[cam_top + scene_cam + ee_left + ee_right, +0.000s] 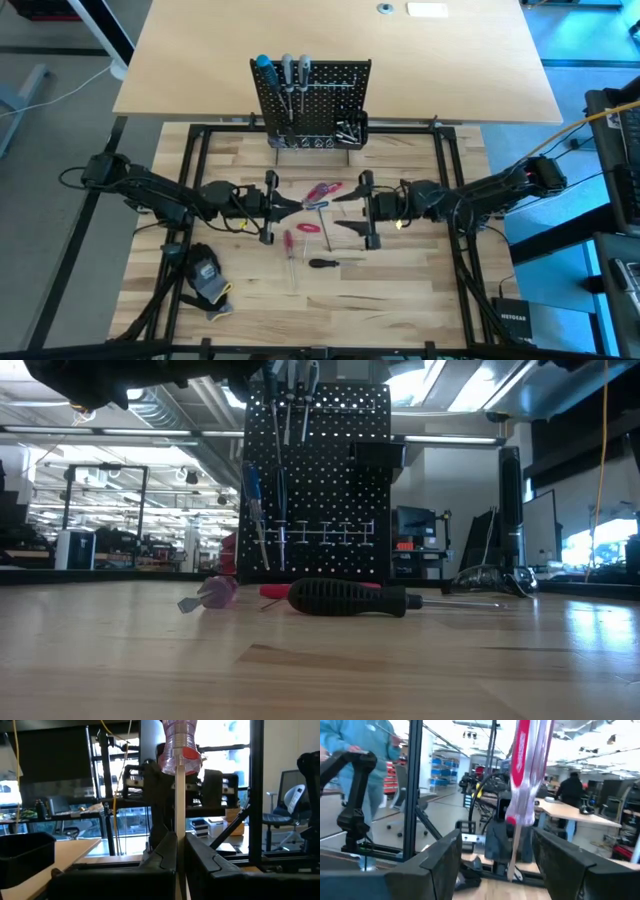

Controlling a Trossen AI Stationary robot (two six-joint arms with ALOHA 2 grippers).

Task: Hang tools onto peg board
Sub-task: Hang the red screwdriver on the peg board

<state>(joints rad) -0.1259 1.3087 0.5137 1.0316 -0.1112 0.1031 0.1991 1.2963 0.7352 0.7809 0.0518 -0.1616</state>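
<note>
From above, we see the two tools meeting over the middle of the surface [230,290]: the left tool [298,203] holds the thin shaft end of a red-handled screwdriver [322,190], whose long axis runs across the surface from it toward the right tool [345,212], with the handle lying nearest the right tool, so we judge a handover is the coming move. The peg board [312,100] stands upright beyond both, well apart, with blue and grey tools already hung; another red screwdriver [288,243], a red piece [308,227] and a black-handled screwdriver [324,263] lie on the surface below the tools. At table height, we see the black-handled screwdriver [350,598] lying flat before the peg board [330,470], the arms mostly out of view above. Through the left wrist, the fingers [162,852] are pressed onto the pale shaft, with the clear red-capped handle [180,747] beyond them. Through the right wrist, the fingers [437,855] stand wide apart, the red-and-clear handle [522,775] hanging between them, touching neither as far as we can tell.
</note>
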